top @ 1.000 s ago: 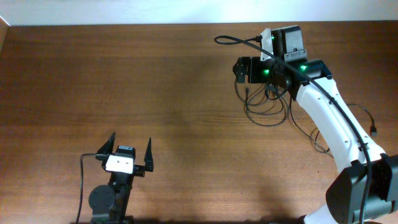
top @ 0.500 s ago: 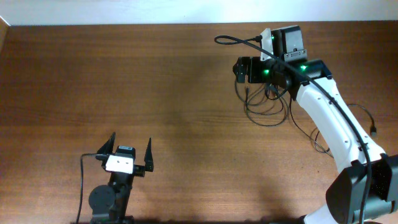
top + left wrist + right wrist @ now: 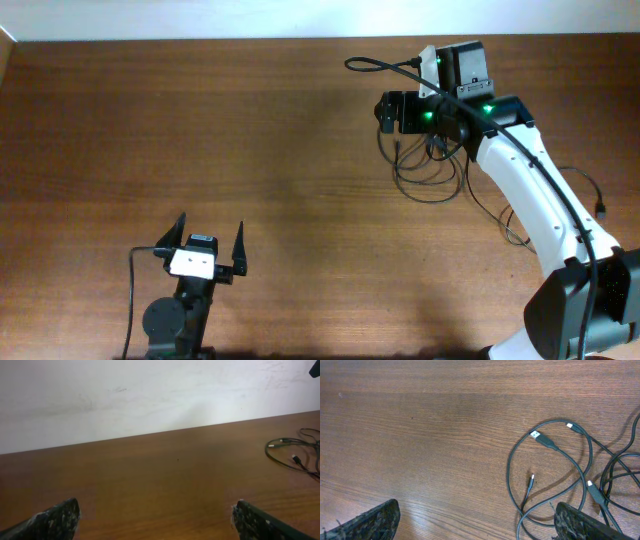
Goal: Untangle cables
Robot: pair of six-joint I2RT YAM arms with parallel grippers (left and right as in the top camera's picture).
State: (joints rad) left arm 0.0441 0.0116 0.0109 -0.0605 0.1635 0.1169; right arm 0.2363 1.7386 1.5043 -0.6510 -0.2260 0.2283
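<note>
Surface: brown wooden table [image 3: 200,150], with a pale wall [image 3: 150,395] along its far edge.
Pinch hazard: the right gripper [image 3: 475,519] hangs over the cables [image 3: 547,441] at the far right, jaws spread wide and empty. If you close where strands cross, you would likely catch several and tighten the bundle.
Slip hazard: the cords lie flat on the wood, so the fingers may skid off or scrape the table.
Drag hazard: the left gripper [image 3: 211,232], also wide open and empty, sits near left and well apart. Nothing pins the loops, so one pull may slide them all.
Appearance: thin black cords in loose overlapping loops, with a silvery USB plug [image 3: 536,435] and smaller tips.
</note>
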